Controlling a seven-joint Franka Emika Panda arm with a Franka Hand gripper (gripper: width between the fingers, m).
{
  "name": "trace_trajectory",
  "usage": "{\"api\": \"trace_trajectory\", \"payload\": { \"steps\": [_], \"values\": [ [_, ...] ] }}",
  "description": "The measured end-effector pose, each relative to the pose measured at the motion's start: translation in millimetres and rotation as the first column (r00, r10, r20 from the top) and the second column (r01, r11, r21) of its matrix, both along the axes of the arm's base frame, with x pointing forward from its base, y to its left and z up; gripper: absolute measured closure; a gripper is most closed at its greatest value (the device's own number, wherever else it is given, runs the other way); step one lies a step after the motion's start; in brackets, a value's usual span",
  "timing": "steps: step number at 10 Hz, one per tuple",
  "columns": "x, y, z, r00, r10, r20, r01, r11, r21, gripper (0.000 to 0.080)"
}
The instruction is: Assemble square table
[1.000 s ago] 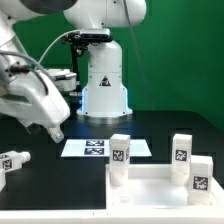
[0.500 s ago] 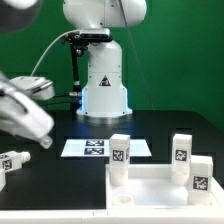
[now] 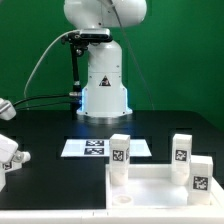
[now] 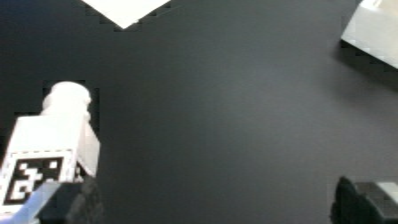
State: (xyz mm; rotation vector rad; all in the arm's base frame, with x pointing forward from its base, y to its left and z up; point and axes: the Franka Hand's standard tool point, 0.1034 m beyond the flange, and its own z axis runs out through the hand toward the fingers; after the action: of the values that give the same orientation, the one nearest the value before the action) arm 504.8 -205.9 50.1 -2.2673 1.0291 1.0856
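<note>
The square table top (image 3: 160, 186), a white slab with a raised rim, lies at the front right of the exterior view. Three white tagged legs (image 3: 119, 156) (image 3: 181, 152) (image 3: 200, 176) stand on it. A fourth leg (image 3: 8, 156) lies loose on the black table at the exterior view's far left, and it also shows in the wrist view (image 4: 54, 140). My gripper (image 4: 214, 205) is open and empty, with one dark fingertip (image 4: 64, 204) right beside that leg and the other (image 4: 370, 200) far from it. In the exterior view the gripper itself is partly in frame at the far left edge.
The marker board (image 3: 92, 147) lies flat in front of the robot base (image 3: 103, 85). Part of the arm (image 3: 4, 108) shows at the exterior view's left edge. White corners (image 4: 128, 10) (image 4: 374, 35) show at the wrist view's edges.
The arm has swung toward the exterior view's left and down, almost out of frame, over the loose leg. The table top and its legs have not moved.
</note>
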Motion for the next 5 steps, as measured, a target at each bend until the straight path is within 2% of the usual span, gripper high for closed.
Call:
{"api": "trace_trajectory", "payload": {
  "steps": [2, 3, 5],
  "values": [
    [-17.3, -20.4, -4.7, 0.998, 0.042, 0.044, -0.044, 0.998, 0.048, 0.0151],
    [-24.7, -28.9, -8.9, 0.997, 0.043, 0.061, -0.047, 0.997, 0.057, 0.0151],
    [-40.9, -32.6, -22.4, 0.999, 0.010, 0.040, -0.013, 0.998, 0.063, 0.0151]
  ]
}}
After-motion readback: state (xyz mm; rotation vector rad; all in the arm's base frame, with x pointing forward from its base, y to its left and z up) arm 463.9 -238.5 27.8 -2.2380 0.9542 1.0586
